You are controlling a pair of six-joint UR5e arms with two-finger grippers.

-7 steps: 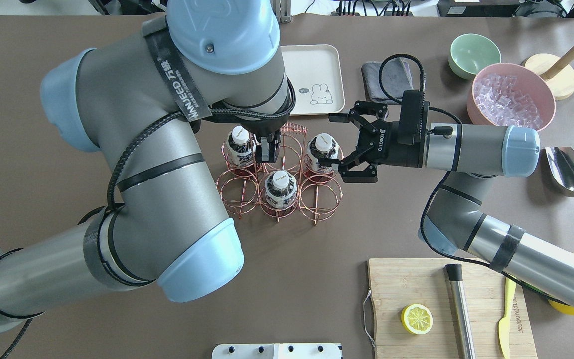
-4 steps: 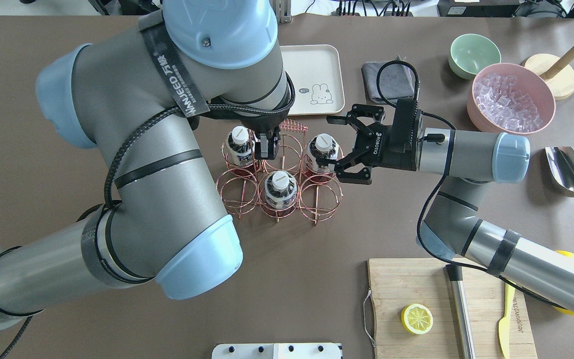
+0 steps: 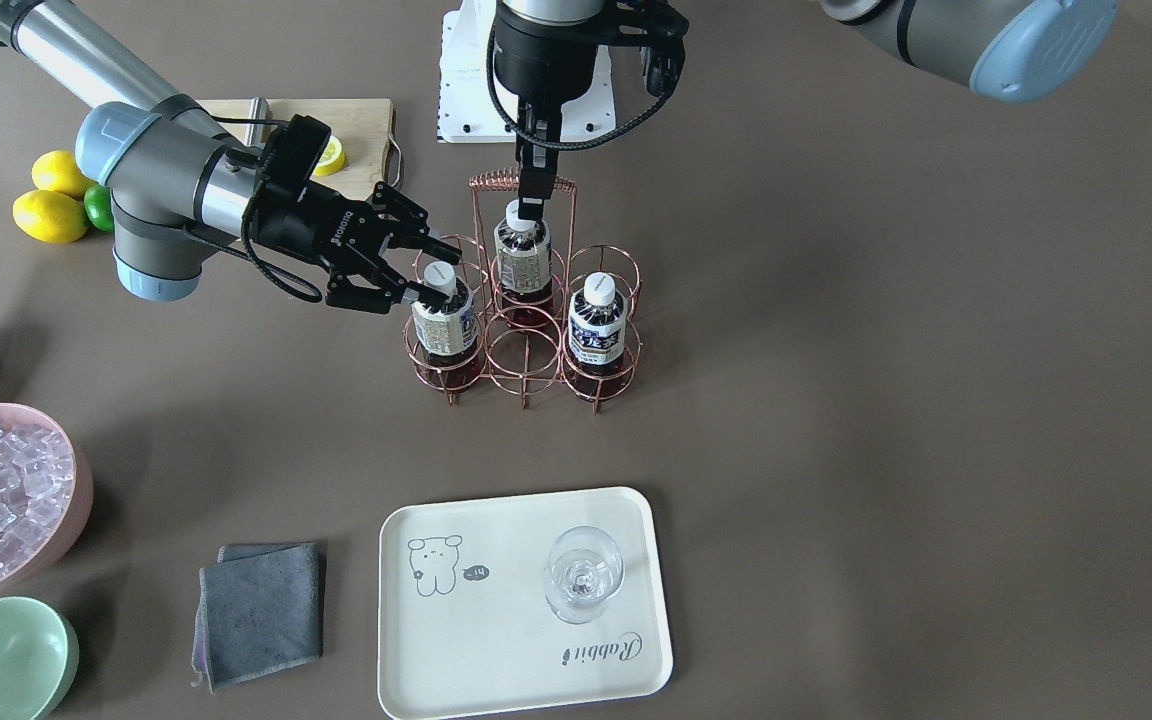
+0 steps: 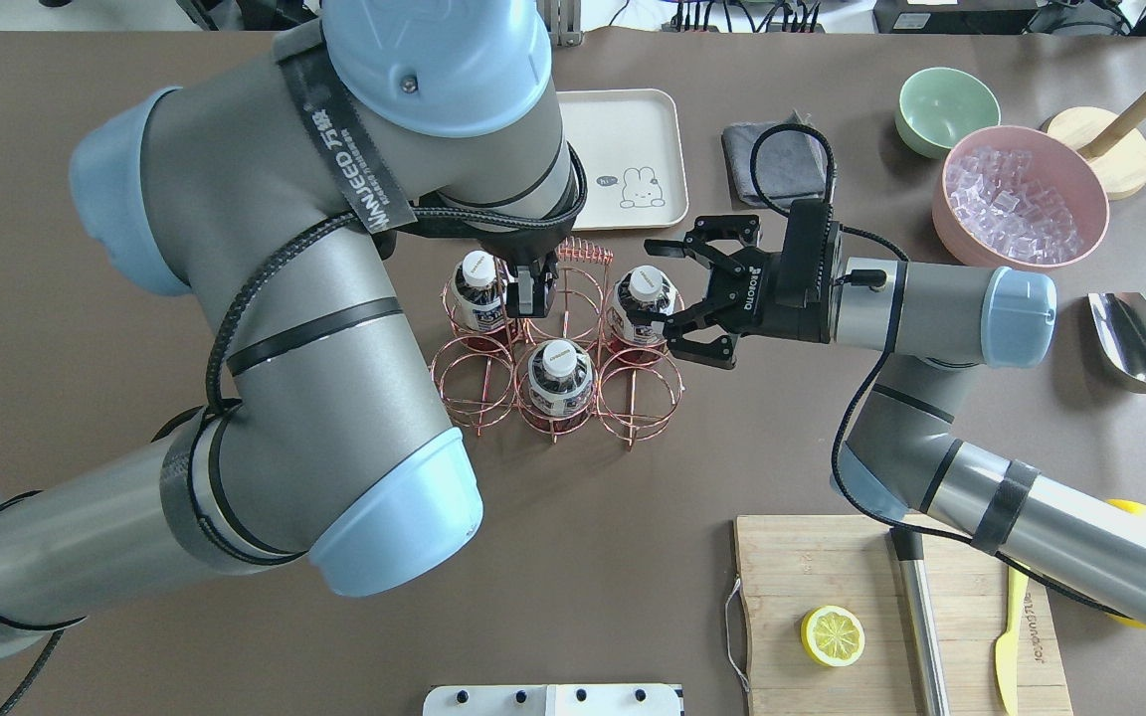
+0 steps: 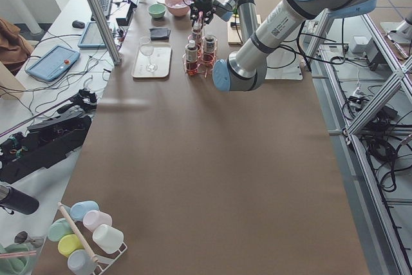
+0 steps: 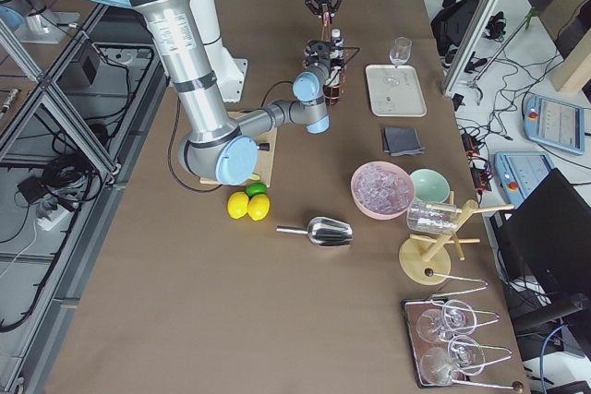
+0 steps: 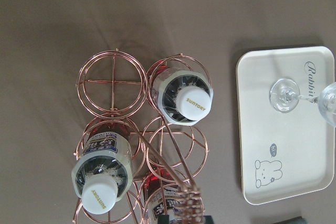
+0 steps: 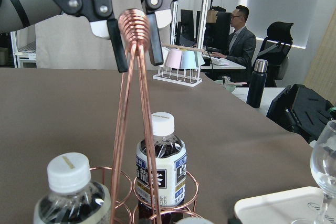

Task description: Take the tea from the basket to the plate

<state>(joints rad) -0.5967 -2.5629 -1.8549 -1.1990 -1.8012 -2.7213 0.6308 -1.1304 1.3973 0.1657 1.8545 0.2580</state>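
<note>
So right gripper (image 4: pixel 641 282) sits level, fingers spread round the basket's (image 8: pixel 134 27) corner tea (image 3: pixel 443 325): white cap, dark liquid. Left gripper (image 4: pixel 531 296): points down, gripping the basket's handle.

overhead view: high above one long side of the table (image 4: pixel 633 597), looking forward and down. front-facing view: opposite side, steeply down. two side views: far, from each table end. wrist views: close, left straight down, right level. all six share the basket (image 4: pixel 588 253).
</note>
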